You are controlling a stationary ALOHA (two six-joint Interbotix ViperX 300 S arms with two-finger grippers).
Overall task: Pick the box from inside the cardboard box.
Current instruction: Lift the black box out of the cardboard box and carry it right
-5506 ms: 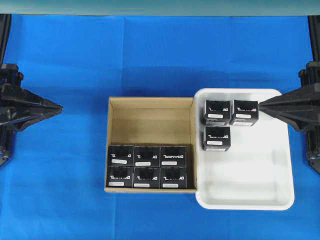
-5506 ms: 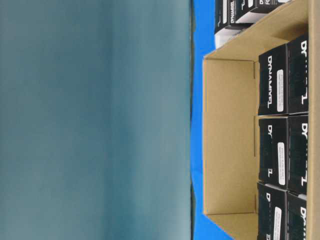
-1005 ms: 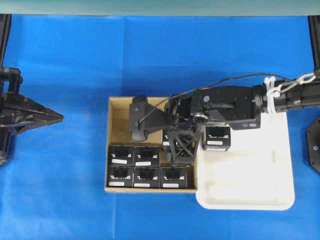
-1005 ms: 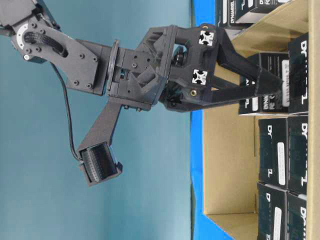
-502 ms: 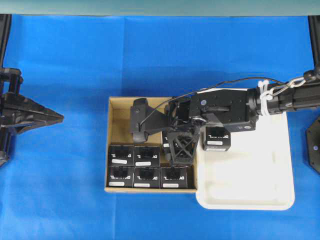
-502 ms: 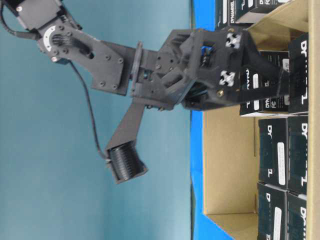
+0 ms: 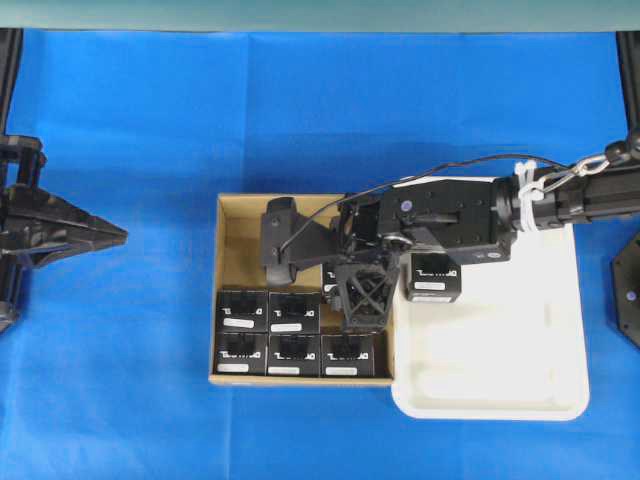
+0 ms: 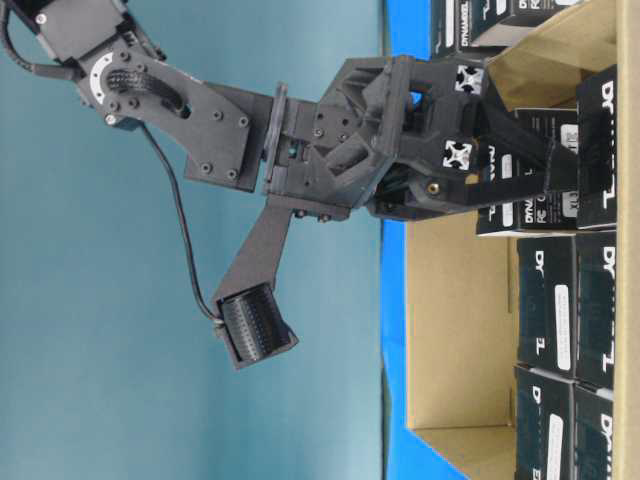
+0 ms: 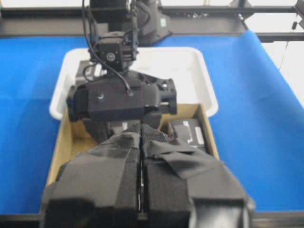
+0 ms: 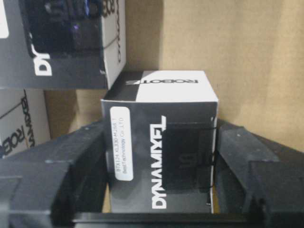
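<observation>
The brown cardboard box [image 7: 243, 250] sits mid-table. My right gripper [image 7: 362, 300] reaches into it from the right and is shut on a black box [image 10: 159, 161] with white lettering, one finger pressed on each side. The table-level view shows this box [image 8: 528, 212] standing a little further back than its neighbours, with the right gripper [image 8: 560, 165] around it. Five more black boxes [image 7: 294, 312] lie along the carton's front. My left gripper [image 7: 110, 235] is shut and empty at the far left; in the left wrist view [image 9: 141, 130] its jaws are pressed together.
A white tray [image 7: 500, 380] touches the carton's right side and holds a black box [image 7: 433, 277]; my right arm [image 7: 450, 220] covers the tray's back part. Blue cloth [image 7: 150, 400] surrounds everything. The carton's back half shows bare floor.
Since 5.5 s ago my right arm has come over the tray into the carton. Over the last second its fingers have closed in on the box at the right of the back row. The left arm stays still.
</observation>
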